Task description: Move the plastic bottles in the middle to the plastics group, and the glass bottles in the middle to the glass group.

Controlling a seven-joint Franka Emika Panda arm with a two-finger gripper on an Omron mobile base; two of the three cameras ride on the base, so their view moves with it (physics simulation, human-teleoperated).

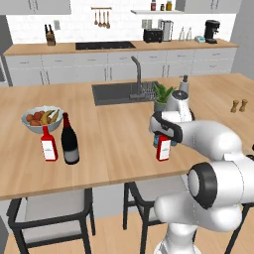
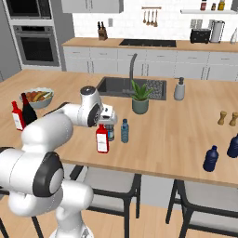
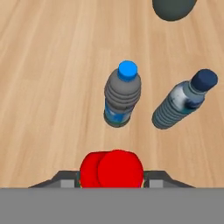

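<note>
A red glass bottle (image 1: 163, 149) (image 2: 102, 139) with a white label stands upright near the island's front edge. My gripper (image 1: 161, 137) (image 2: 104, 122) (image 3: 111, 179) is down over its neck, and the hand view shows a finger against each side of the red cap (image 3: 111, 169). Just beyond it stand two plastic bottles, one with a light-blue cap (image 3: 123, 96) (image 2: 124, 131) and one with a darker cap (image 3: 183, 105). The glass group, a dark wine bottle (image 1: 70, 141) and a second red bottle (image 1: 48, 145), stands at the left. Two blue bottles (image 2: 211, 159) of the plastics group stand far right.
A fruit bowl (image 1: 40, 119) sits behind the glass group. A potted plant (image 2: 139, 100), a sink (image 1: 124, 93) and a soap dispenser (image 2: 179, 89) lie beyond the middle bottles. Two shakers (image 1: 238, 105) stand at the right. Stools (image 1: 52, 208) are tucked under the front edge.
</note>
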